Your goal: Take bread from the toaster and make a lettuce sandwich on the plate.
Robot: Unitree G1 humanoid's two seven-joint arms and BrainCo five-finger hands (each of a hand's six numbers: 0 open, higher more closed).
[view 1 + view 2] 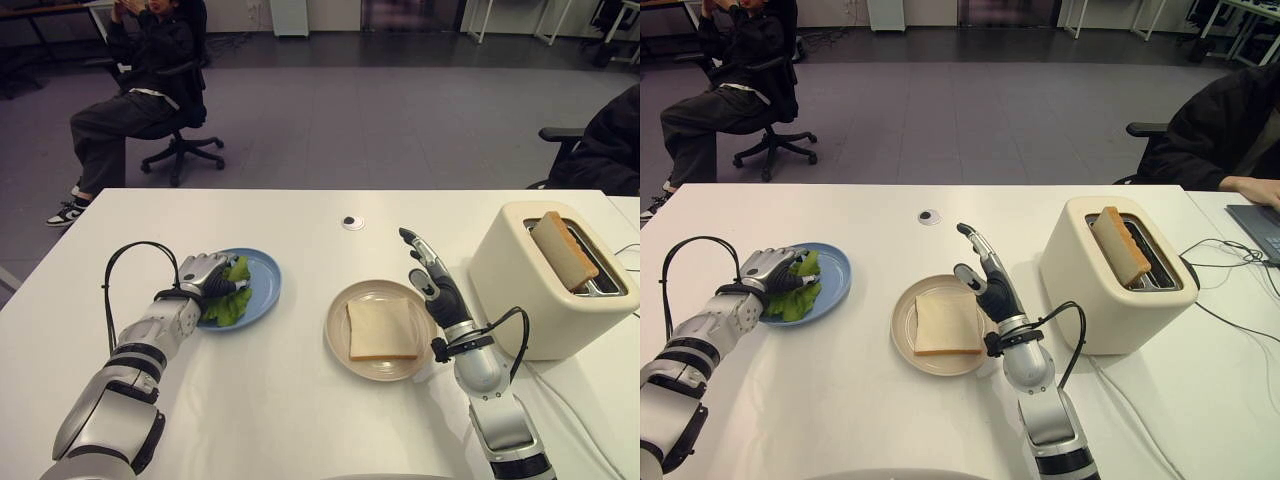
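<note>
Tabletop (pixel 300 400): left hand (pixel 203 272) grips lettuce (pixel 232 300) on blue plate (pixel 265 270); bread (pixel 380 328) beside right hand (pixel 432 278).

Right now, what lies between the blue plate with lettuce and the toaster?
The beige plate with one bread slice, then the open right hand standing beside it, nearer the toaster. Both eye views show this.

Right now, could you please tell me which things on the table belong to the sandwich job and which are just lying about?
Job: toaster, toast slice in it, bread slice on the beige plate, lettuce on the blue plate, left robot hand gripping the lettuce, open right robot hand.
Lying about: small round disc, laptop, cables.
</note>
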